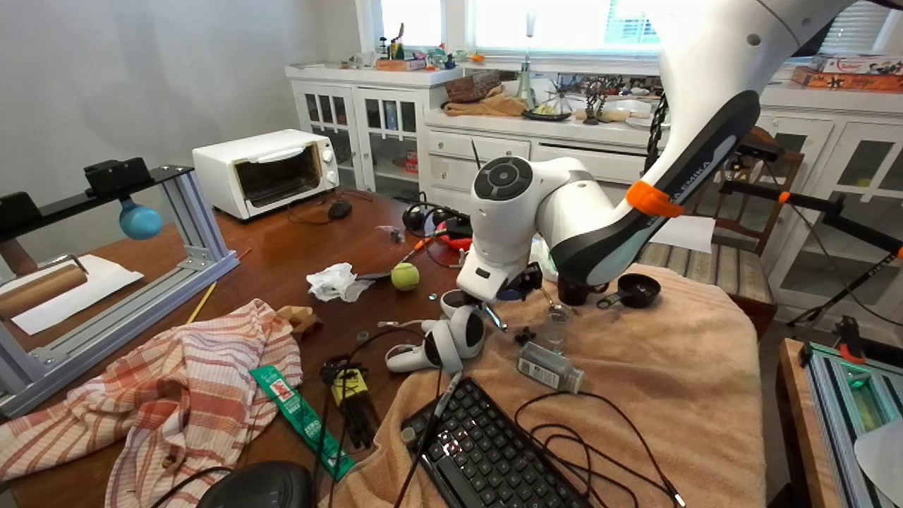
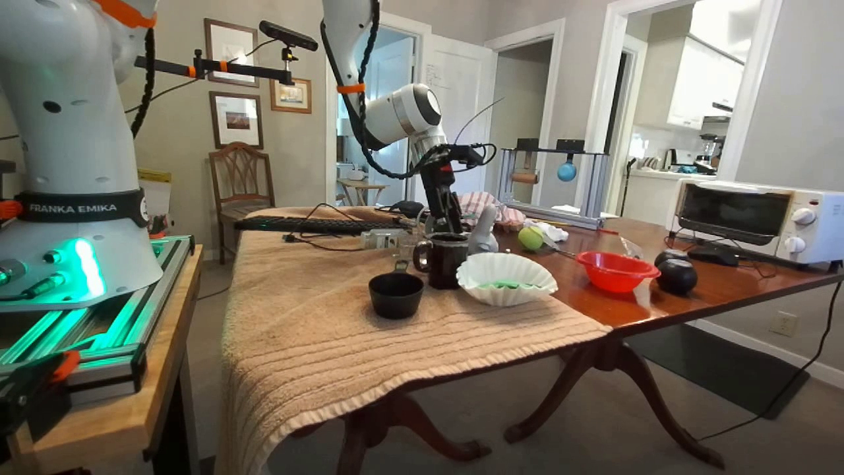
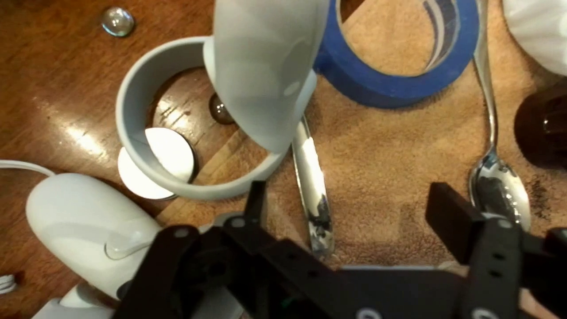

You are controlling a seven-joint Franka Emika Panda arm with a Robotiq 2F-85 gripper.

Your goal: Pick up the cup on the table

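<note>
Listener: How is the table [image 1: 275, 261] laid out?

Describer: It is dark-brown wood. A tan towel [image 1: 677, 381] covers the end facing the robot's base [image 2: 125, 241], draping over the corner nearest the windows [image 1: 564, 28]. Toward the opposite end edge stand a metal frame [image 1: 127, 321] and, at the window-side corner, a white toaster oven [image 1: 268, 173]. A striped cloth [image 1: 211, 367] and a black keyboard [image 1: 487, 444] lie toward the long edge away from the windows.

Listener: And the gripper [image 3: 350, 199]?

Describer: It hangs above the towel, near the border with bare wood, its fingers [image 3: 454, 221] wide apart. White handheld controllers [image 3: 261, 71] crowd one finger; I cannot tell whether they touch it.

Listener: What is along the window-side edge?

Describer: A fluted white coffee filter [image 2: 501, 267] near the edge, then a red bowl [image 2: 613, 280] on bare wood, farther from the towel-covered corner. The cup [image 2: 452, 264] is a dark mug with a handle, upright on the towel just beside the filter and outside the gap between the fingers.

Listener: What crowds the mug?

Describer: A black measuring cup [image 2: 395, 297] stands near it, closer to the towel-covered corner. A roll of blue tape [image 3: 376, 86] lies between the controllers and the filter. A spoon [image 3: 498, 190] lies beside the mug, its bowl partly hidden by a finger in the wrist view. Below the gap lies a slim, shiny metal piece [image 3: 312, 186].
</note>
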